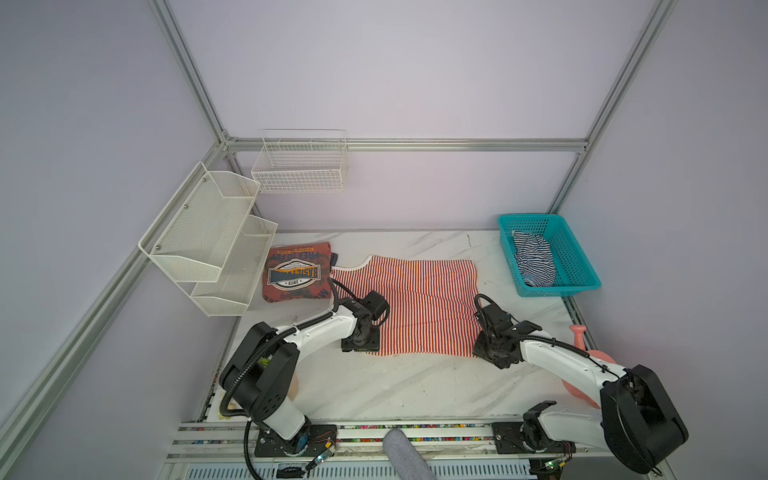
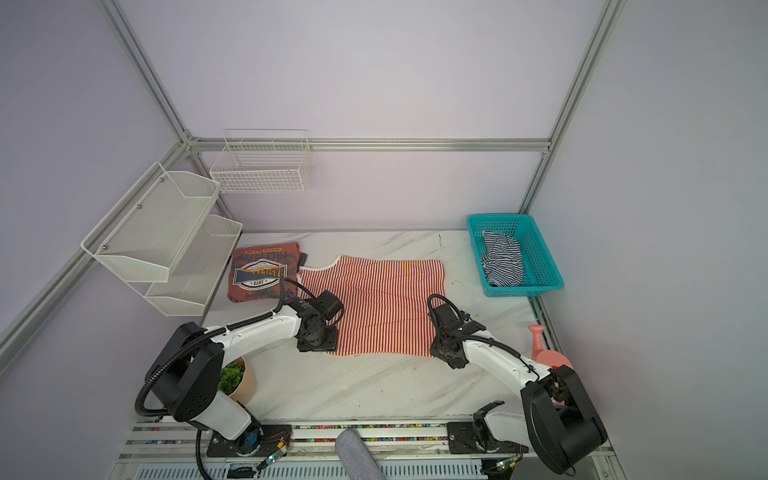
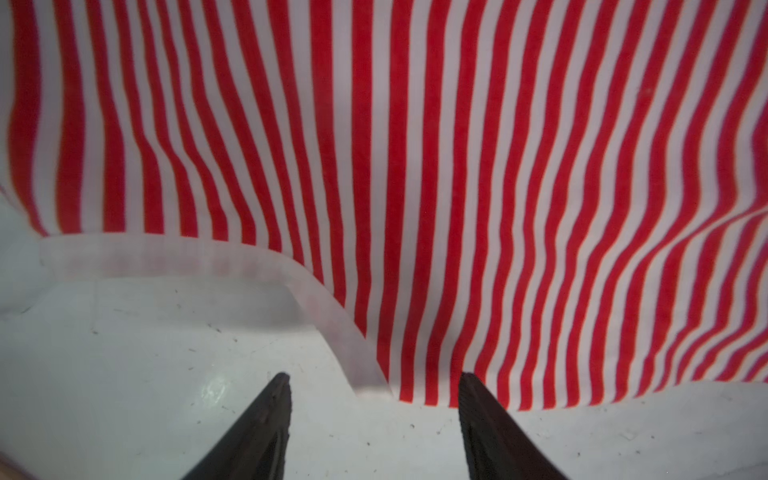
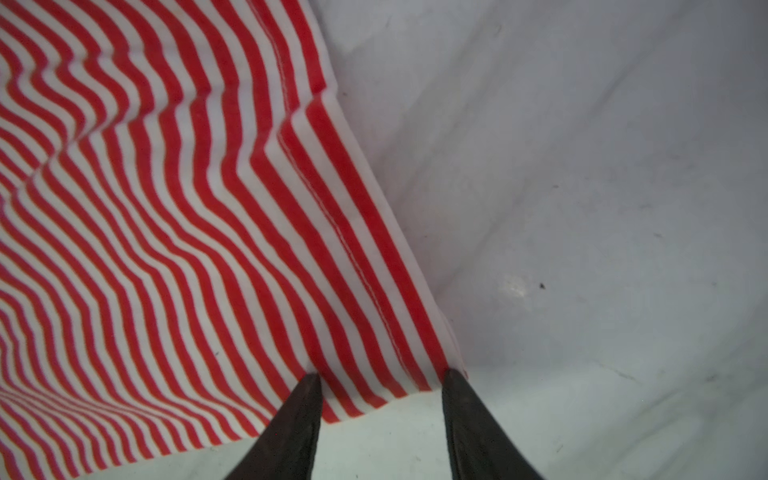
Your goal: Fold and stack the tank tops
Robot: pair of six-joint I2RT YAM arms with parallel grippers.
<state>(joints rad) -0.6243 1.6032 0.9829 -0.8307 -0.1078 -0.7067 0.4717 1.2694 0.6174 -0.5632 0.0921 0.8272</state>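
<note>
While the red-and-white striped tank top (image 1: 415, 299) lies spread on the marble table (image 1: 395, 386), the left gripper (image 3: 374, 376) hangs open at its pale trim, and the right gripper (image 4: 380, 374) stands open at a hem corner. The navy-striped tank top (image 1: 534, 257) lies crumpled in the teal basket (image 1: 582, 266). The rust-red garment (image 1: 295, 270) reads "1973".

We are looking down on the whole table (image 1: 415, 386) in both top views; both wrist cameras are facing the red-striped top (image 3: 415, 166) up close
</note>
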